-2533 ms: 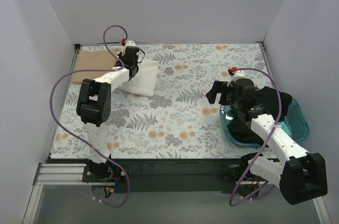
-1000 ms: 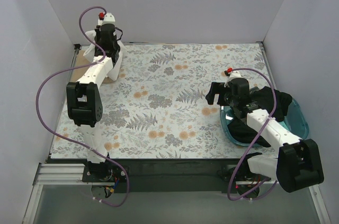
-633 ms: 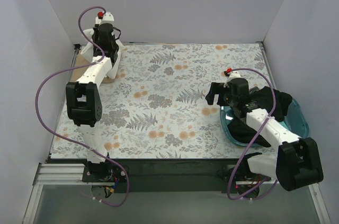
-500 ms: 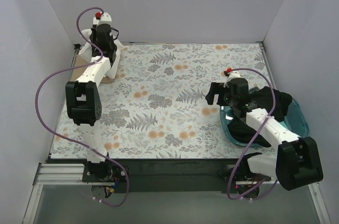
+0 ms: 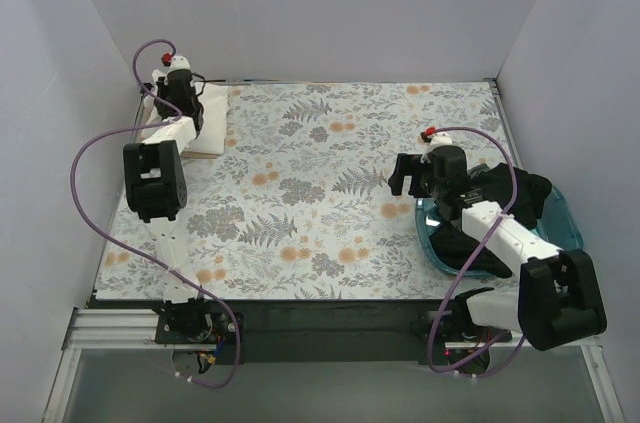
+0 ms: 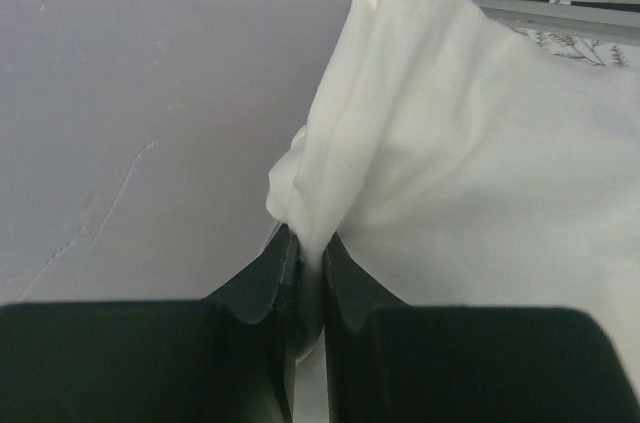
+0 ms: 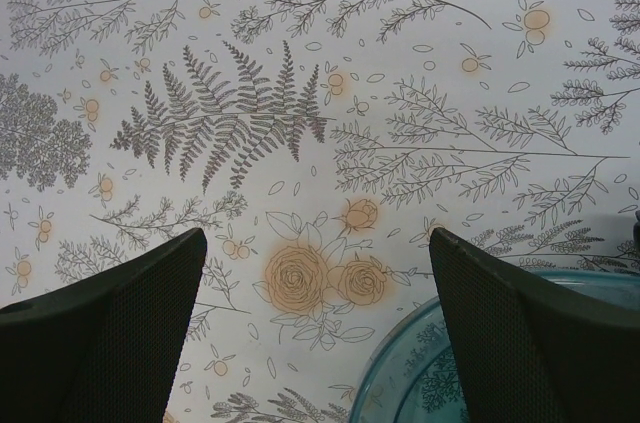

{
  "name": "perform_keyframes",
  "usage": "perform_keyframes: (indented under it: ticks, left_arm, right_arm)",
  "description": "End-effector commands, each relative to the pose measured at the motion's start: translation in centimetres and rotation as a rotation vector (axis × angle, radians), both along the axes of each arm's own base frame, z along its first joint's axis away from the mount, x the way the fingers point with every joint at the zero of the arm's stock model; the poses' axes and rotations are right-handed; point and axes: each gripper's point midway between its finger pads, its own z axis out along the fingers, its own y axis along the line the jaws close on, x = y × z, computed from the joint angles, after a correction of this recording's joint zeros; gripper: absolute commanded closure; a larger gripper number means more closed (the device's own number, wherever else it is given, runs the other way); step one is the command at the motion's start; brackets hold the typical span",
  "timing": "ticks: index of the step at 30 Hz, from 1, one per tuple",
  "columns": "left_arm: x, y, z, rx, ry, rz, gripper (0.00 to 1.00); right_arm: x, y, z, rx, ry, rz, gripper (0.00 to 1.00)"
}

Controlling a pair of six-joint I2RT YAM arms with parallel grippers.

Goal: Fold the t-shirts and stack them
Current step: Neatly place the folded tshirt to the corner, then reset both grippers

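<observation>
- The teal basket (image 5: 568,235) sits at the near right edge of the floral surface (image 5: 330,203). Dark t-shirts (image 5: 528,191) are heaped inside it, and one drapes over its far rim.
- Just left of the basket, the right arm holds its wrist above the surface. The right fingers (image 7: 110,333) are spread wide with nothing between them. Below them lies bare leaf-and-rose print, and the basket's rim curves in at the lower right of the wrist view.
- The middle of the surface carries only the print.
- In the far left corner the white t-shirt (image 5: 212,111) lies folded. A strip of tan cloth (image 5: 203,152) shows from under its near side.
- The left arm reaches right into that corner. There the left fingers (image 6: 255,293) are pressed together on a bunched fold of the white t-shirt, lifting that edge into a peak while the rest of the shirt spreads away to the right.
- The grey wall (image 6: 150,93) stands close behind the pinched fold.
</observation>
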Motion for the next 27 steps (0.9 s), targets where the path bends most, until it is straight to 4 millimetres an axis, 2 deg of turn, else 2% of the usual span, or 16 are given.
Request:
perform_keyframes:
  ticks: [1,3,4,5,6,7,12,13,15,16,17,19,21,22,26,27]
  left_arm:
    - [0.1,1.5,2.3,0.028,-0.115,0.029,1.00]
    - [-0.3,2.4,1.9,0.036,-0.127,0.062,0.96]
    - [-0.2,2.7,1.7,0.027,-0.139,0.072,0.82]
    - [0.0,2.8,1.6,0.024,-0.142,0.076,0.45]
    - [-0.2,3.2,1.5,0.027,-0.141,0.098,0.26]
    - [0.1,3.4,1.9,0.033,-0.158,0.113,0.16]
    - [-0.4,4.6,5.2,0.058,-0.246,0.238,0.13]
    - [-0.4,4.5,5.2,0.044,-0.229,0.235,0.13]
    - [-0.4,3.6,7.4,-0.009,-0.290,0.218,0.12]
    - [-0.4,2.9,7.1,-0.033,-0.256,0.189,0.12]
    - [-0.4,1.7,9.3,-0.064,-0.294,0.163,0.11]
    - [-0.3,-0.3,9.9,-0.184,-0.300,0.109,0.11]
    - [-0.2,-3.2,13.0,-0.310,-0.339,0.005,0.10]
    - [-0.7,-4.7,12.5,-0.435,-0.337,-0.002,0.10]
    - [-2.4,-12.4,15.2,-0.820,-0.404,-0.197,0.09]
    - [-3.3,-15.1,13.9,-0.880,-0.363,-0.239,0.09]
  right_arm:
    - [0.8,-0.5,0.3,-0.025,-0.006,-0.020,0.02]
    - [0.9,-0.8,0.1,-0.040,-0.002,-0.033,0.02]
    - [0.8,-0.8,-0.1,-0.046,0.006,-0.033,0.02]
    - [0.9,-1.0,0.0,-0.047,0.003,-0.038,0.02]
    - [0.9,-1.0,-0.1,-0.051,0.006,-0.039,0.02]
    - [0.8,-1.1,-0.2,-0.055,0.008,-0.040,0.02]
    - [0.7,-1.2,0.1,-0.052,0.001,-0.045,0.02]
    - [0.7,-1.1,0.3,-0.047,-0.002,-0.043,0.02]
    - [0.6,-0.9,0.7,-0.034,-0.012,-0.035,0.02]
    - [0.5,-0.8,0.9,-0.029,-0.015,-0.032,0.02]
    - [0.4,-0.7,1.1,-0.021,-0.021,-0.027,0.02]
    - [0.3,-0.5,1.4,-0.009,-0.027,-0.021,0.02]
    - [0.1,-0.4,1.9,0.004,-0.039,-0.012,0.02]
    - [-0.2,0.1,2.1,0.021,-0.038,0.012,0.02]
    - [-0.9,0.5,3.1,0.050,-0.066,0.040,0.02]
    - [-1.1,0.6,3.1,0.055,-0.068,0.044,0.02]
